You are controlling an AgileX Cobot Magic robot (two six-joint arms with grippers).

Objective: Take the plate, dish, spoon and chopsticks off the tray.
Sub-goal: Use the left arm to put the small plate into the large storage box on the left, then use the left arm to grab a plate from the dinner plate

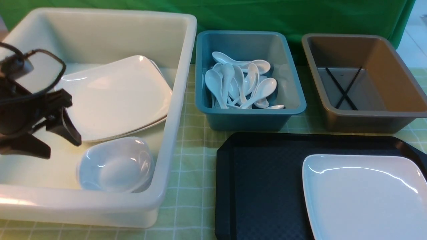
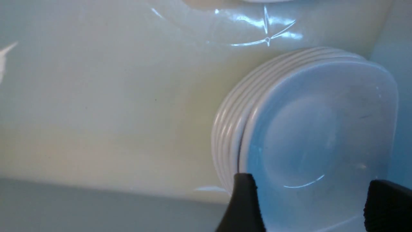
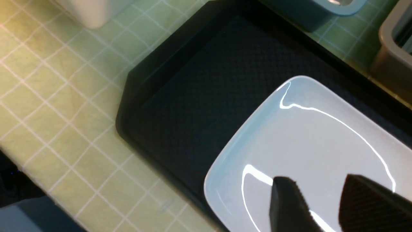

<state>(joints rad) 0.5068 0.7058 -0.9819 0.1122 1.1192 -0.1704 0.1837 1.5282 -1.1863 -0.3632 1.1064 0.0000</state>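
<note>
The black tray [image 1: 263,180] lies at the front right, and the white plate [image 1: 363,196] rests on its right part. My right gripper [image 3: 318,178] hovers over the plate [image 3: 309,138], open with nothing between its fingers; the front view does not show it. My left gripper [image 1: 62,147] stands open inside the white bin [image 1: 180,100], just left of a stack of small dishes [image 1: 115,165]. In the left wrist view the top dish [image 2: 315,129] lies free below the gripper [image 2: 313,182]. White spoons [image 1: 240,83] fill the blue bin. Black chopsticks [image 1: 343,88] lie crossed in the brown bin.
The white bin also holds stacked large plates [image 1: 116,96] behind the dishes. The blue bin [image 1: 250,116] and the brown bin [image 1: 367,116] stand side by side behind the tray. A green checked cloth [image 1: 190,160] covers the table, with a green backdrop behind.
</note>
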